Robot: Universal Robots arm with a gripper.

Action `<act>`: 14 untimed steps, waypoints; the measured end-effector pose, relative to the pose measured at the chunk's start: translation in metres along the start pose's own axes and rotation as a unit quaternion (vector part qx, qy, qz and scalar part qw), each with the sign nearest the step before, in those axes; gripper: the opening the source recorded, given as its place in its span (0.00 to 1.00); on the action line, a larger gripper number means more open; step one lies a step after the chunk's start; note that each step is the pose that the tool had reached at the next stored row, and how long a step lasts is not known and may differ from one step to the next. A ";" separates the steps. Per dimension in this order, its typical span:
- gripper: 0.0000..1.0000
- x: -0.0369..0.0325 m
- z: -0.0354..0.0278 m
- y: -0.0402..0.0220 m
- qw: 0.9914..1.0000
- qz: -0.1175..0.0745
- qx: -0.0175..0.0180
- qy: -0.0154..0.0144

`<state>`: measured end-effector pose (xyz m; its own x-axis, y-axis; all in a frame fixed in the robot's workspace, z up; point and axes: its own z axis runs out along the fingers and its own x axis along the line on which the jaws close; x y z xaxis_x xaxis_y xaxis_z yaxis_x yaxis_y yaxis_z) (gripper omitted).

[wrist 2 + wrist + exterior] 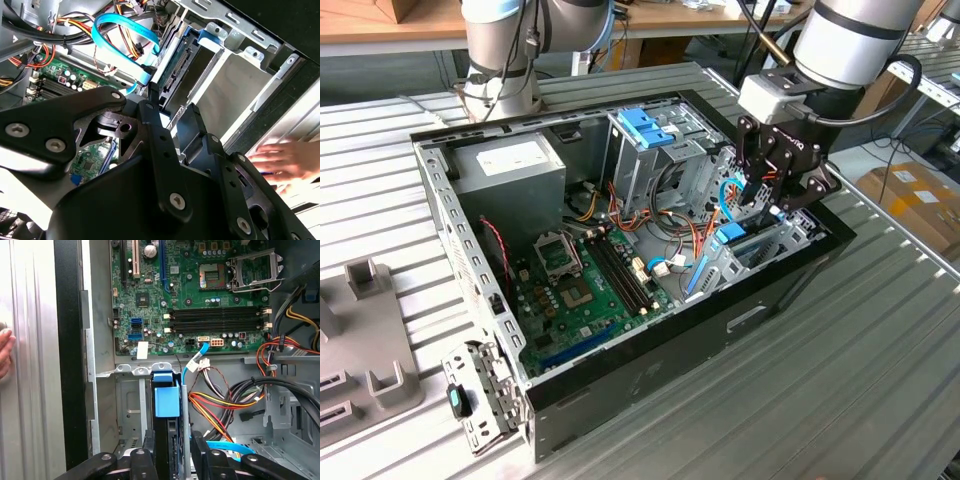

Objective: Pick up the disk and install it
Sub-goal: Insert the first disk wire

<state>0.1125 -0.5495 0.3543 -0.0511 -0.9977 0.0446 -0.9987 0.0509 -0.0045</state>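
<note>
Seen edge-on in the first wrist view: the disk point(166, 400), a thin dark slab topped by its light-blue carrier tab, standing upright in a slot of the metal drive bay point(129, 405) at the exterior view's right end of the open computer case point(650, 372). Directly over its upper edge, the gripper point(172, 442), straddling it; cannot tell whether clamped or let go. Elsewhere inside the case: green motherboard point(582, 285), grey power-supply box point(510, 165), tall metal cage point(640, 165) capped by a blue bracket point(646, 128), coloured cable bundles point(225, 400) beside the bay. Outside the case wall, a person's hand point(287, 160) over the ribbed table point(880, 380).
</note>
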 end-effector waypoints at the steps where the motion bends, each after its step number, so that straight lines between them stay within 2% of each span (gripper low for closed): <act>1: 0.42 0.0000 0.0000 0.0000 1.000 0.000 0.000 0.000; 7: 0.42 0.0000 0.0001 0.0000 1.000 0.000 0.000 0.000; 14: 0.42 0.0003 -0.0064 0.0000 1.000 0.000 0.000 0.000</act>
<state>0.1125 -0.5495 0.3608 -0.0511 -0.9977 0.0447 -0.9987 0.0509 -0.0045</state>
